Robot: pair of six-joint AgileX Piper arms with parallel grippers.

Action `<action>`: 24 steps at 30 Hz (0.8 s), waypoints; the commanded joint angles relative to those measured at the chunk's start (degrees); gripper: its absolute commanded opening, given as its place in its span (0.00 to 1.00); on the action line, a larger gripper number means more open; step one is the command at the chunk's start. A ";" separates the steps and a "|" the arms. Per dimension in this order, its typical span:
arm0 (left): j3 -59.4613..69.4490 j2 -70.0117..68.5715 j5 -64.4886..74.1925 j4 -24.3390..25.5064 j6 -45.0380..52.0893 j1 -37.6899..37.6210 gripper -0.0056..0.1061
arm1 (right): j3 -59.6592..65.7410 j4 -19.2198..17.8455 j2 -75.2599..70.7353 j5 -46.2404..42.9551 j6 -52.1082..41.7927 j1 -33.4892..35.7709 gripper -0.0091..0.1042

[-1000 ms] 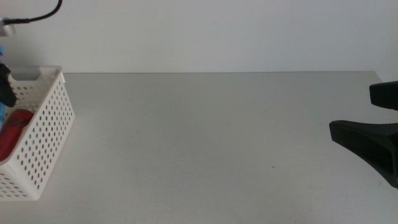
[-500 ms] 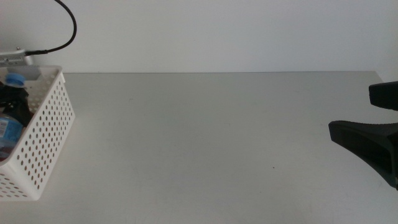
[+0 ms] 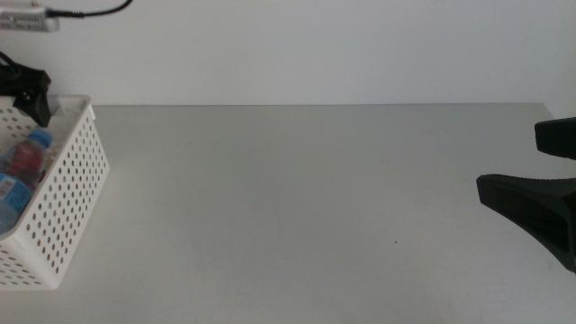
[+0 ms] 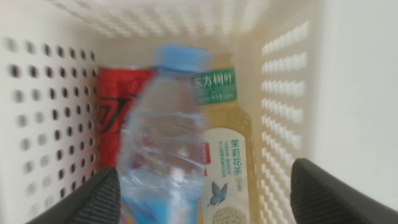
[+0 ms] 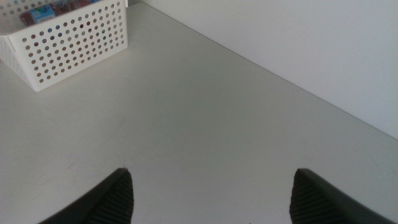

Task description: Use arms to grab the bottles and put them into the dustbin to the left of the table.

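The white perforated dustbin [image 3: 67, 193] stands at the table's [image 3: 297, 198] left edge. Inside it the clear blue-capped water bottle [image 3: 27, 157] lies loose on top of the others. In the left wrist view the same water bottle [image 4: 163, 140], blurred, rests over the red can [image 4: 115, 109] and the yellow tea bottle [image 4: 229, 155]. My left gripper [image 3: 36, 97] hangs above the dustbin's far end; its jaws [image 4: 206, 175] stand open with nothing gripped. My right gripper [image 3: 531, 207] waits open at the table's right side, also seen as right gripper [image 5: 211, 182] over bare table.
A white wall runs behind the table's far edge. A black cable [image 3: 90, 11] trails at the top left above the dustbin [image 5: 68, 34]. Between dustbin and right gripper stretches flat tabletop.
The left gripper has let go of the water bottle and risen out of the dustbin; the bottle now lies inside. The right arm has not moved.
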 commanded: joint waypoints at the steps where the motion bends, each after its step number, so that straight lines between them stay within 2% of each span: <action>1: -2.33 -7.47 3.93 -1.13 -2.77 -1.01 0.89 | -1.97 -0.28 -0.16 -4.03 -0.36 0.11 0.64; 5: -2.33 -13.36 2.02 -3.54 -2.43 -2.94 0.89 | -1.97 -0.28 -0.16 -4.03 -0.36 0.11 0.64; 15: -0.30 -29.12 1.06 -2.75 -0.27 -10.96 0.89 | -1.97 -0.28 -0.16 -4.03 -0.36 0.11 0.64; 20: 11.63 -41.41 -8.68 0.00 -2.73 -16.28 0.89 | -1.97 -0.28 -0.16 -4.03 -0.36 0.11 0.64; 24: 24.97 -53.11 -21.33 0.06 -3.34 -18.61 0.89 | -1.97 -0.28 -0.16 -4.03 -0.36 0.11 0.64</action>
